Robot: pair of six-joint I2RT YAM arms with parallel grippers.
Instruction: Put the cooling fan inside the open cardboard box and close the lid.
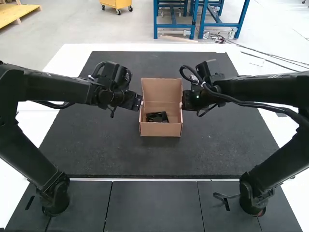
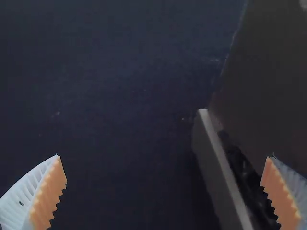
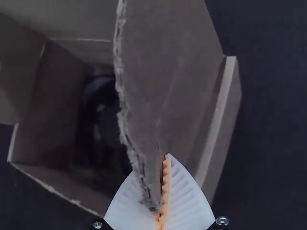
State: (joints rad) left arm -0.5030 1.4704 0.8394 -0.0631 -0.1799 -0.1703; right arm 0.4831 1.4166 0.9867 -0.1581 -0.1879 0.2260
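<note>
**K:** Right gripper [image 3: 162, 165] is clamped on the side flap [image 3: 163, 86] at the right of the cardboard box [image 1: 161, 129]. Its white ribbed fingers [image 3: 184, 191] are pressed together with the torn cardboard edge between the pads.

**M:** And the left one?

**K:** Left gripper [image 1: 138, 102] sits at the box's left wall, spread wide and holding nothing. In its wrist view the top edge of that wall runs between the two orange pads [image 2: 48, 196], closer to one of them.

**M:** Fan?

**K:** Cooling fan [image 1: 157, 117] is already in the box, lying flat on the floor towards the front wall. The box is mid-mat [image 1: 96, 145]. The lid [image 1: 161, 89] stands up at the back, open.

**M:** So placing looks done. The flaps and lid are what's left.

**K:** That's how it reads to me. For the flap, the right arm should swing it inward about its crease and not pull upward, because a light box will probably lift or skid. The left can brace the left wall while that happens. Both side flaps should be tucked in before the lid comes down, otherwise the lid lands on them.

**M:** Risk?

**K:** The flap edge is ragged, so a hard yank could tear it further. The fan looks low enough not to block the lid.
</note>
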